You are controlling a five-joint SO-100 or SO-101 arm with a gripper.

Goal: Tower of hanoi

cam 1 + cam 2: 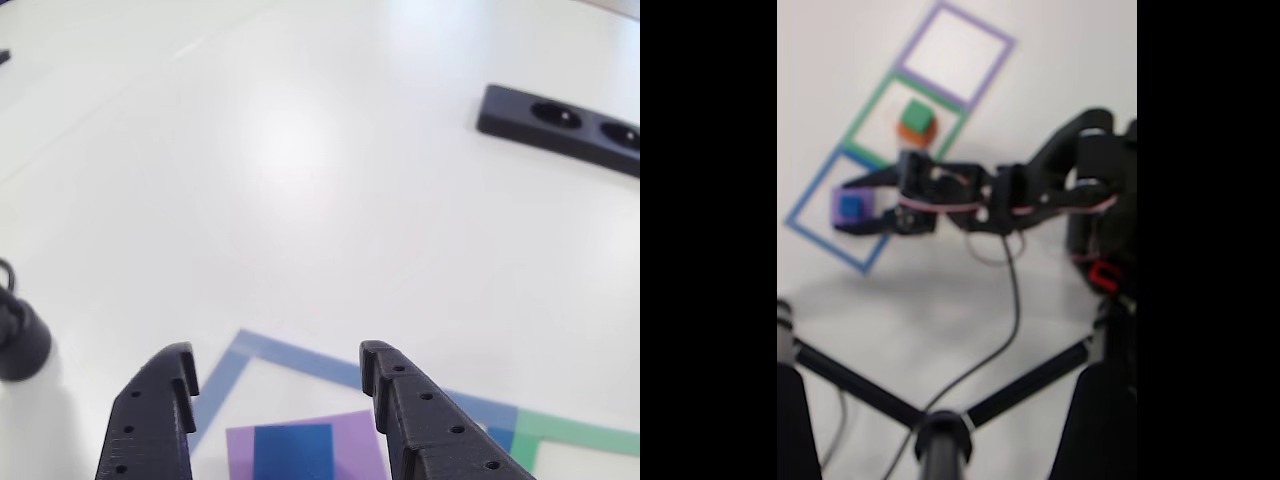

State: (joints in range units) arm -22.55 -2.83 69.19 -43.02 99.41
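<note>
Purple foam, your largest block (355, 445), lies inside the blue tape outline (300, 358) with the blue cube (292, 452) stacked on top, seen between the fingers in the other view. Your gripper (280, 362) hangs over the pair with its jaws spread wide, touching neither. In the blurred fixed view, the green block (917, 118) appears to sit on the salmon-orange block (909, 134) inside the green outline (865, 115), next square along. A black bar with round holes (560, 122) lies well apart on the white table (300, 180).
</note>
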